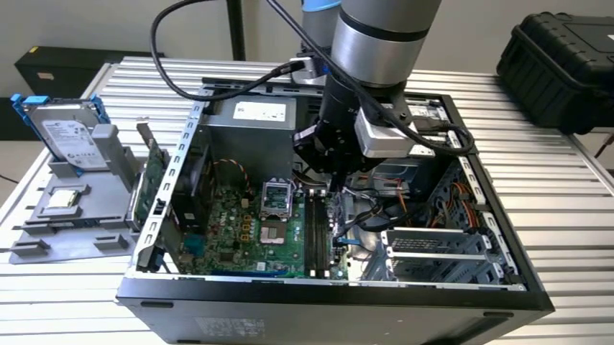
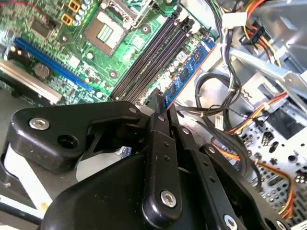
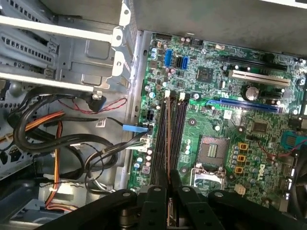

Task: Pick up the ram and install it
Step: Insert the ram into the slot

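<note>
**Item: the ram** [image 2: 189, 69]. Long, thin blue-green stick with a row of black chips. It is held on edge in the air above the black memory slots [image 2: 148, 57], on the side towards the cable bundle [image 2: 230, 110]. In the first wrist view it appears edge-on as a thin line [image 3: 167, 139] over the slots [image 3: 178, 129].
- Axis: long axis parallel to the slots, running along the motherboard [image 3: 211, 120] past the CPU socket [image 3: 211, 151].
- Seating: it is not down in the slot.

**Holder: the gripper** [image 2: 157, 103]. Its black fingers are pressed together on the upper edge of the ram. The rest of the stick extends away from the fingertips [image 3: 168, 184]. In the exterior view the gripper [image 1: 331, 188] reaches down into the open computer case [image 1: 317, 302].

**Surroundings, exterior view's left, outside the case:**
- A green expansion card [image 1: 152, 183], standing upright beside the case wall.
- A silver hard drive [image 1: 72, 136] in a blue frame, propped on a grey holder.
- All rest on a slatted metal table [image 1: 566, 215].
</note>
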Available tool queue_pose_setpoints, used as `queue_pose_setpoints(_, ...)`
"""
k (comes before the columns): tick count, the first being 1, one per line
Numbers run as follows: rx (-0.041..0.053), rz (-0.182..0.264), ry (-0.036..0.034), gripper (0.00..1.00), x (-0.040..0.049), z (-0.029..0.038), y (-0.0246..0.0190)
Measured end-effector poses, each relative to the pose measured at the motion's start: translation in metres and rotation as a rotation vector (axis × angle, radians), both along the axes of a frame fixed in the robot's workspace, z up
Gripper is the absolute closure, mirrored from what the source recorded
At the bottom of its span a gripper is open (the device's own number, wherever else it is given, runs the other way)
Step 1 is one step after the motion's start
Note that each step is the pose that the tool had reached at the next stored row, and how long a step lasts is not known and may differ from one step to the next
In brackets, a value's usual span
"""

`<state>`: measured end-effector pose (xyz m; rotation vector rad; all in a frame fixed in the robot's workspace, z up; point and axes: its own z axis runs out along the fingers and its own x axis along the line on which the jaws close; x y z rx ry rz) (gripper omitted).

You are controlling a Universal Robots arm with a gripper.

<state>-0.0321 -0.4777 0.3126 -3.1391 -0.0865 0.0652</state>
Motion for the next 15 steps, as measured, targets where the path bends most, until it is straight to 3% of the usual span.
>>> queue_pose_setpoints(15, 0.0000, -0.273, 0.0000, 1.00, 0.0001, -0.0003, 0.0000)
